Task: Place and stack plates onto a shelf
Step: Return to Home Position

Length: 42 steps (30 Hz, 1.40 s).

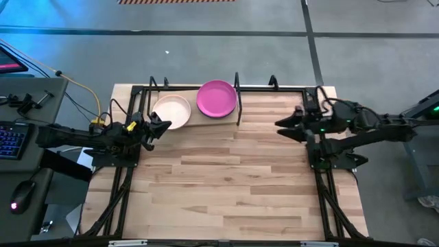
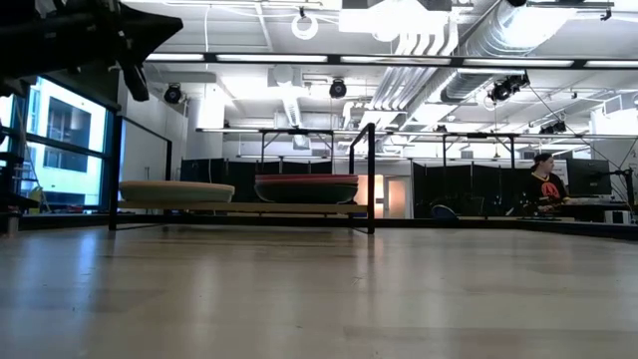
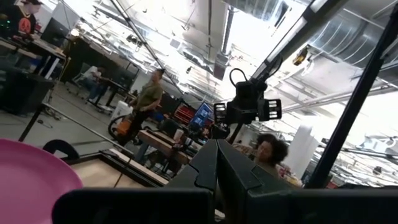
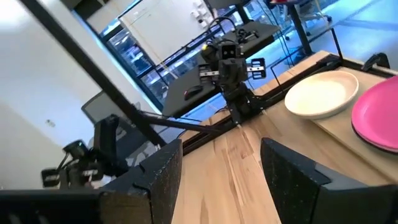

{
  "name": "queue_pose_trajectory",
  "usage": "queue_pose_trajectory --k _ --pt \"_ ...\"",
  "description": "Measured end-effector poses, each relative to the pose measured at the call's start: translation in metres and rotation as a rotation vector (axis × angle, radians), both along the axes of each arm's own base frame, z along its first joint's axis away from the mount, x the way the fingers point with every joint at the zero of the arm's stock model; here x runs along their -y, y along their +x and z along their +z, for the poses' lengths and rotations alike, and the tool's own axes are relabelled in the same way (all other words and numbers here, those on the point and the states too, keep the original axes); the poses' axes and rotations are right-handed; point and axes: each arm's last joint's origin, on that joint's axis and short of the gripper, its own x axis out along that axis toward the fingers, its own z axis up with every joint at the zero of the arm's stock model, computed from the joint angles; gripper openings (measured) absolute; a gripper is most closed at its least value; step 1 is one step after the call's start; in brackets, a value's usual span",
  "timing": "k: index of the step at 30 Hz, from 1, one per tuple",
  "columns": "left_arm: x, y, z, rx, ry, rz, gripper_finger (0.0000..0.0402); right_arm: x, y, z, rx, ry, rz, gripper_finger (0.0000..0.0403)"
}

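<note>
plates in two low stacks on shelf at far edge of desk. cream plate tops the left stack, magenta plate tops the one just beside it; lower plates' colours unclear. left gripper hovers near cream plate, fingers pressed together, empty. right gripper over desk's right side, well apart from shelf, fingers half open, empty.
</note>
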Motion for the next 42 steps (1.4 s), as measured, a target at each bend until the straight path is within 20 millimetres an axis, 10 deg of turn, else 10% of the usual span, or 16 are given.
queue_pose_trajectory --k 13,26,42 --pt "0.000 0.000 0.000 0.001 -0.006 0.001 0.0000 -0.017 -0.029 -0.001 0.080 -0.279 0.227 0.0160" --pt "0.000 0.001 -0.002 -0.016 -0.007 0.001 0.0000 -0.013 -0.054 -0.075 0.284 -0.277 0.251 0.0010" --pt "0.000 0.001 -0.002 -0.021 -0.007 0.001 0.0001 -0.012 -0.054 -0.150 0.424 -0.246 0.187 0.0001"
